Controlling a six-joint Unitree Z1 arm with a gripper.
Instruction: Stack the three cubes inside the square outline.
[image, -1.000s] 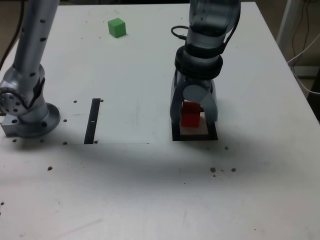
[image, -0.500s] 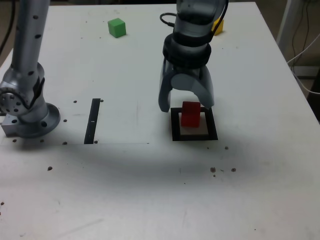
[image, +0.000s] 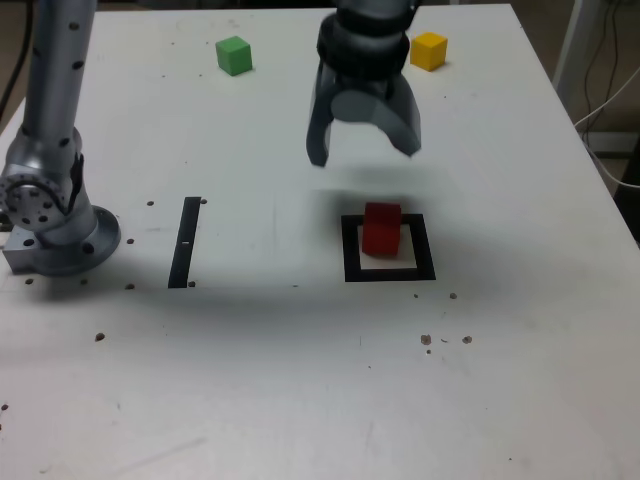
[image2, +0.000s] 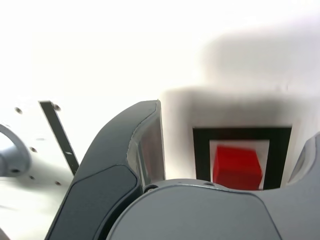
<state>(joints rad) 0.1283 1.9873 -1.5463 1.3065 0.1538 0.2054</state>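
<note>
The red cube (image: 381, 228) sits alone inside the black square outline (image: 349, 250), toward its far side; the wrist view also shows the red cube (image2: 237, 166) within the square outline (image2: 201, 150). My gripper (image: 364, 152) hangs above and behind it, lifted off the table, its jaws wide open with nothing between them. The green cube (image: 233, 54) rests at the far side toward the exterior view's left. Near the far edge behind my gripper lies the yellow cube (image: 429, 50).
The arm's grey base (image: 55, 220) stands at the exterior view's left. A narrow black strip (image: 186, 241) lies on the white table between the base and the square. Small dark specks dot the near side of the table.
My gripper left the red cube inside the square and rose away toward the far side. The yellow cube came into view behind it.
</note>
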